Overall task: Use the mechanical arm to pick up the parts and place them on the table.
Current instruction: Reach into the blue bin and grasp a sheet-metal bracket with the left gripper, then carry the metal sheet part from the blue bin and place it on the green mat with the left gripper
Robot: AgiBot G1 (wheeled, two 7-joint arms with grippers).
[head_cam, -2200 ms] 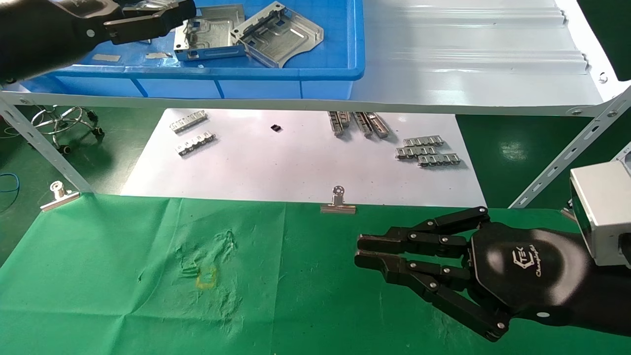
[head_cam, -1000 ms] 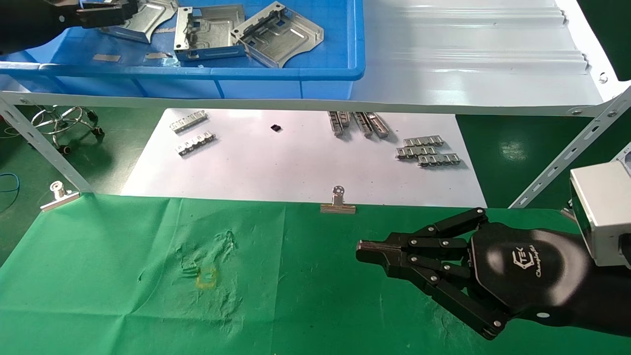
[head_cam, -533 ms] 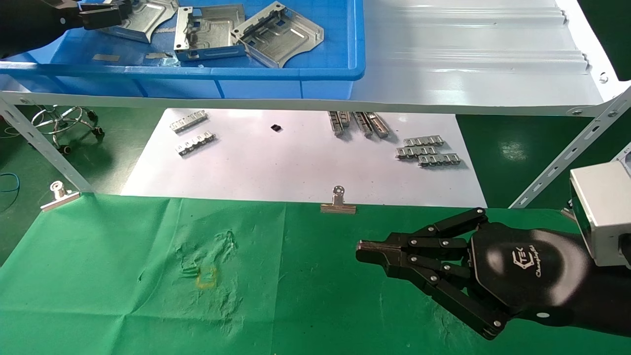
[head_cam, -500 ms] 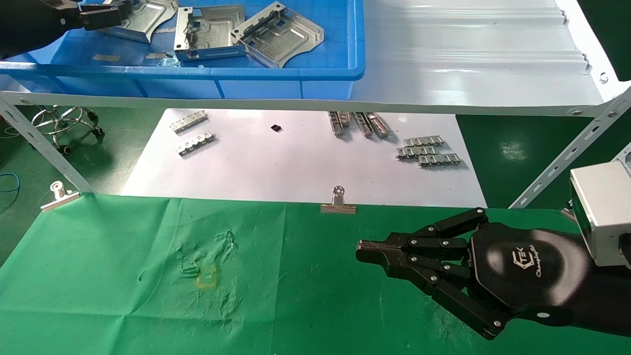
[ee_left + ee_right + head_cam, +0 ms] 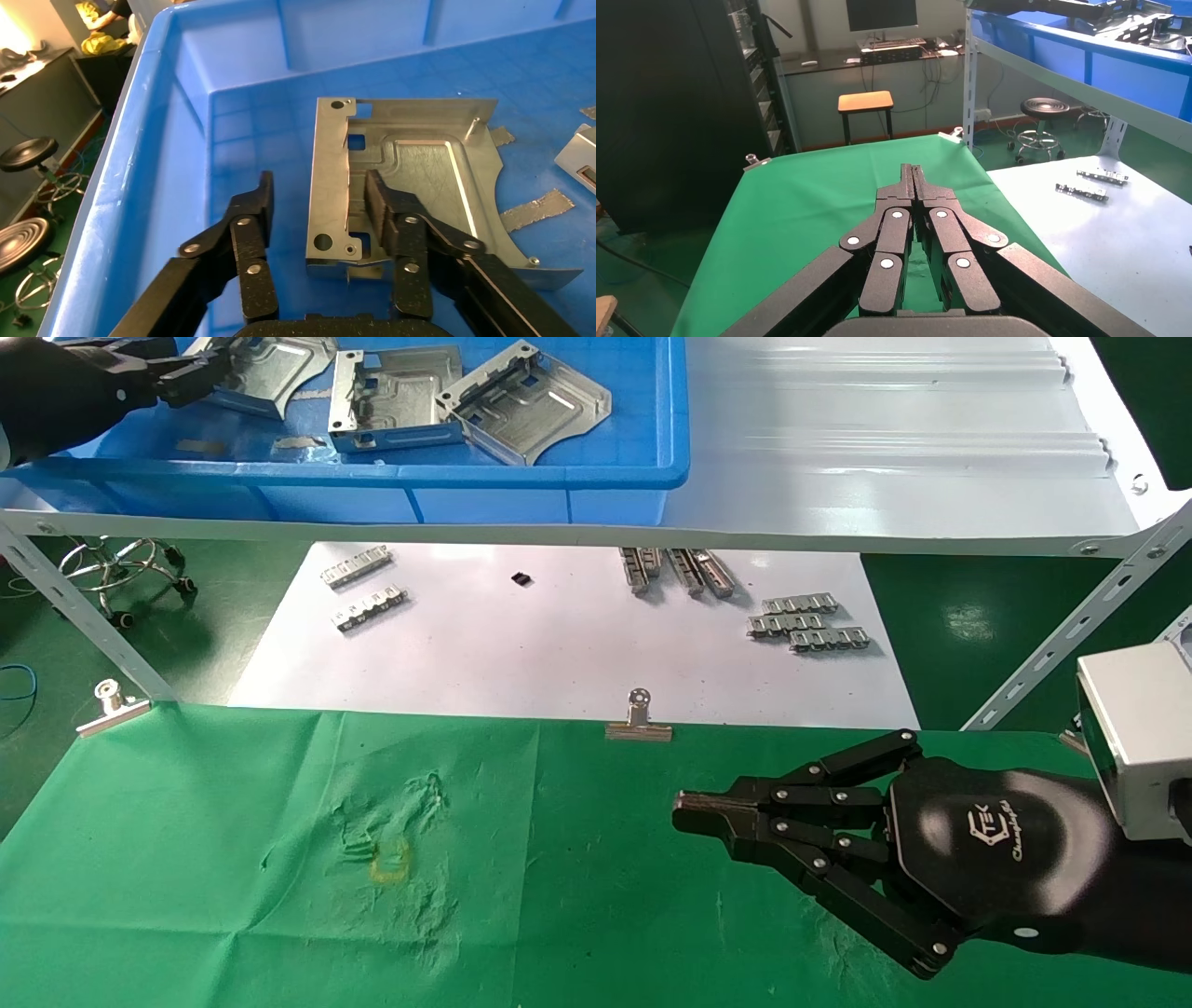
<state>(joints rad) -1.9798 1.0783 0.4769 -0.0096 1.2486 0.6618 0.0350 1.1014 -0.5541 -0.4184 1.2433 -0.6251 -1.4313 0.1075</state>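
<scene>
Three silver parts lie in the blue bin (image 5: 466, 477) on the shelf: one at the left (image 5: 275, 370), one in the middle (image 5: 396, 398) and one at the right (image 5: 526, 398). My left gripper (image 5: 200, 370) is open at the left part. In the left wrist view my left gripper (image 5: 320, 189) has its jaws either side of the raised edge of that part (image 5: 422, 175), not closed on it. My right gripper (image 5: 684, 808) is shut and empty, high over the green table (image 5: 233, 859); it also shows in the right wrist view (image 5: 914, 172).
A white sheet (image 5: 559, 663) beyond the cloth carries small ridged metal strips (image 5: 808, 621). Metal clips (image 5: 639, 719) hold the cloth's far edge. A slanted shelf strut (image 5: 74, 617) stands at the left. A faint yellow mark (image 5: 389, 861) is on the cloth.
My left gripper has moved left along the bin to the leftmost part and dipped toward it. My right gripper's fingers have closed together; that arm has stayed in place.
</scene>
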